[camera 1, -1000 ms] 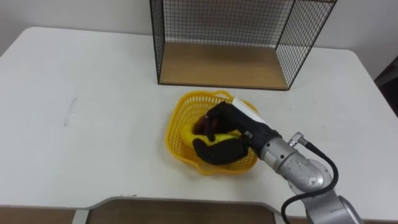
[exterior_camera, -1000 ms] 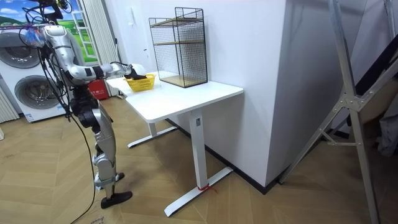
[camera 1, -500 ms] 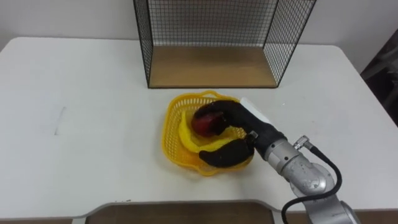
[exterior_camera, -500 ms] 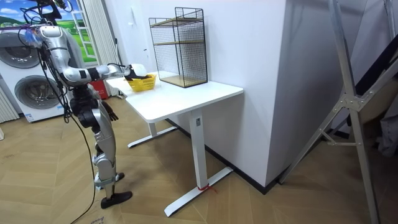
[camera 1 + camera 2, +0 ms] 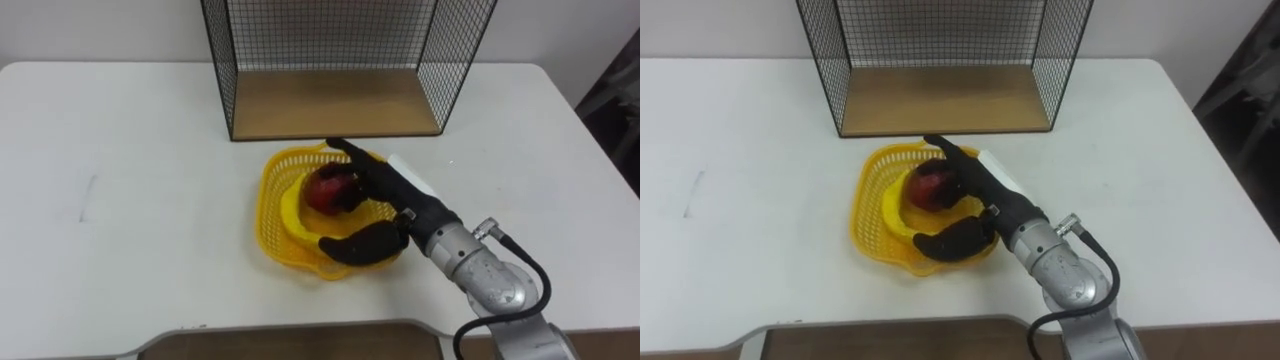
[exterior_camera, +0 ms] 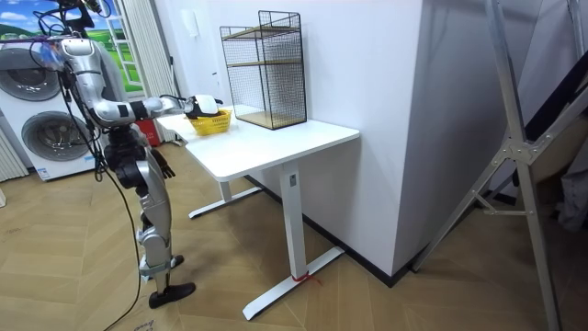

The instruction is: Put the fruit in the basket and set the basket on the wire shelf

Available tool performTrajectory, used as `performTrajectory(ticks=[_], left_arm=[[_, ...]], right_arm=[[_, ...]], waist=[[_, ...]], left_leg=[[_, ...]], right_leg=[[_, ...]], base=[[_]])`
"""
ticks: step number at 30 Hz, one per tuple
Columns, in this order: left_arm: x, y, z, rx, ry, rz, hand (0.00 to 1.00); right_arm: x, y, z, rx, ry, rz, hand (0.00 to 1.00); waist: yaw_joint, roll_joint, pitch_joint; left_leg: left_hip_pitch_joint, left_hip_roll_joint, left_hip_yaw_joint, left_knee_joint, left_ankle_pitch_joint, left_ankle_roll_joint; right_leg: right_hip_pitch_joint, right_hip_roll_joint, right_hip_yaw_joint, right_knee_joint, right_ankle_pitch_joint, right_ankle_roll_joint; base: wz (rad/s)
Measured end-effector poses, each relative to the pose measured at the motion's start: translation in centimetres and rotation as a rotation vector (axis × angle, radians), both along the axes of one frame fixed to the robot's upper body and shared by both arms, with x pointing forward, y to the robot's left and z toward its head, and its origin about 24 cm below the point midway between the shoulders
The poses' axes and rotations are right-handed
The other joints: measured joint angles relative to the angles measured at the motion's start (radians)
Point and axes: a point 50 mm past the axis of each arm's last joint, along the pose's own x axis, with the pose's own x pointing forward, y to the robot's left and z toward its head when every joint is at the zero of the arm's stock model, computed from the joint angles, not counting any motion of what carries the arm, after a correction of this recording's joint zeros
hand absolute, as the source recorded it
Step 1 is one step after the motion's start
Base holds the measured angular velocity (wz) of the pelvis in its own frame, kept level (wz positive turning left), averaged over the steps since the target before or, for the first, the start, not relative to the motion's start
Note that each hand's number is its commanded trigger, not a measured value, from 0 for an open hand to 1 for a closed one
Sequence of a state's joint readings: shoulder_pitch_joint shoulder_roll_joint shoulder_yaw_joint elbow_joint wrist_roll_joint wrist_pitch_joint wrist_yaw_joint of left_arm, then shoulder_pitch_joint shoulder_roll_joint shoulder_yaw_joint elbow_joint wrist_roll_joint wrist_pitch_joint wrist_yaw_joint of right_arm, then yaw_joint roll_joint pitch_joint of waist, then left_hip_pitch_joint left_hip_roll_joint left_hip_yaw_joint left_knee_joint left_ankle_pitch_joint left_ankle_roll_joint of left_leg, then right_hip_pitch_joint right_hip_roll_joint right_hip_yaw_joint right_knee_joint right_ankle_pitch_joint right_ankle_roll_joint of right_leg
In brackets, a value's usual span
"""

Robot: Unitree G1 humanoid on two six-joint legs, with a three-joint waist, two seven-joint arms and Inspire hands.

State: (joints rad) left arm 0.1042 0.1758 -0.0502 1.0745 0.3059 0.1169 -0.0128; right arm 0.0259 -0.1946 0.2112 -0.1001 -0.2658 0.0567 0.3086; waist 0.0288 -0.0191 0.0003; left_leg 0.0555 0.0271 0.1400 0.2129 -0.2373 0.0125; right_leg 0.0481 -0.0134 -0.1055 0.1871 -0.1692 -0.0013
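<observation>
A yellow plastic basket (image 5: 272, 212) stands on the white table (image 5: 130, 200), just in front of the black wire shelf (image 5: 330, 105). Inside it lie a red apple (image 5: 325, 190) and a banana (image 5: 293, 215). My right hand (image 5: 378, 192) reaches over the basket from the lower right. It is open, with one finger straight towards the far rim, the others bent round the apple's top and right side and the thumb (image 5: 358, 246) along the near rim. In the room view I stand at the table's end, right arm out to the basket (image 6: 210, 122), left hand (image 6: 159, 165) down by my hip.
The wire shelf (image 5: 940, 100) has a wooden floor and an open front facing me. A dark object shows past the table's right edge (image 5: 610, 90). In the room view a washing machine (image 6: 41, 138) stands behind me.
My right hand has opened around the apple, which now rests in the basket. The eye view has shifted, so the camera moved.
</observation>
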Motion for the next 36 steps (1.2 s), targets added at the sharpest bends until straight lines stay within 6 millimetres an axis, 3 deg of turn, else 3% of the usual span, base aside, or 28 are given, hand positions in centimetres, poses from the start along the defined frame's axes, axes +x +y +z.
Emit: performTrajectory(ticks=[6, 16, 24, 33, 36], left_arm=[[0.4, 0.1, 0.1, -0.001, -0.018, 0.007, 0.0], [1.2, 0.1, 0.5, -0.005, -0.072, 0.013, 0.0], [1.3, 0.1, 0.6, -0.02, -0.087, 0.047, 0.0], [1.0, 0.4, 0.6, -0.015, -0.086, 0.065, 0.0], [0.8, 0.5, 0.6, -0.013, -0.082, 0.068, 0.0]], right_arm=[[0.1, -0.3, 0.1, 0.02, 0.002, -0.008, 0.0], [0.6, -3.1, 1.1, 0.189, -0.003, -0.144, 0.0], [0.7, -3.8, 1.4, 0.539, 0.065, -0.184, 0.0], [0.7, -4.1, 1.8, 0.887, 0.146, -0.166, 0.0], [0.7, -4.2, 1.9, 0.934, 0.156, -0.165, 0.0]], waist=[[-0.001, -0.003, -0.0049], [-0.002, -0.002, -0.0033], [-0.003, 0.004, 0.0014], [-0.003, -0.007, -0.003], [-0.003, -0.008, -0.0007]], left_leg=[[-0.005, 0.0, 0.003, 0.004, 0.0, 0.0], [0.007, -0.001, 0.023, -0.01, 0.003, 0.004], [0.01, -0.002, 0.021, -0.012, 0.003, 0.004], [0.011, -0.002, 0.021, -0.011, 0.003, 0.004], [0.023, -0.001, 0.021, -0.014, 0.003, 0.004]], right_leg=[[-0.011, 0.0, 0.008, 0.003, 0.002, 0.0], [-0.011, -0.001, 0.022, 0.001, 0.005, 0.005], [-0.008, -0.001, 0.02, 0.0, 0.005, 0.005], [-0.006, -0.001, 0.019, -0.001, 0.006, 0.005], [0.005, -0.001, 0.02, -0.003, 0.005, 0.005]], base=[[-0.01], [-0.05], [0.0], [0.0], [0.0]])
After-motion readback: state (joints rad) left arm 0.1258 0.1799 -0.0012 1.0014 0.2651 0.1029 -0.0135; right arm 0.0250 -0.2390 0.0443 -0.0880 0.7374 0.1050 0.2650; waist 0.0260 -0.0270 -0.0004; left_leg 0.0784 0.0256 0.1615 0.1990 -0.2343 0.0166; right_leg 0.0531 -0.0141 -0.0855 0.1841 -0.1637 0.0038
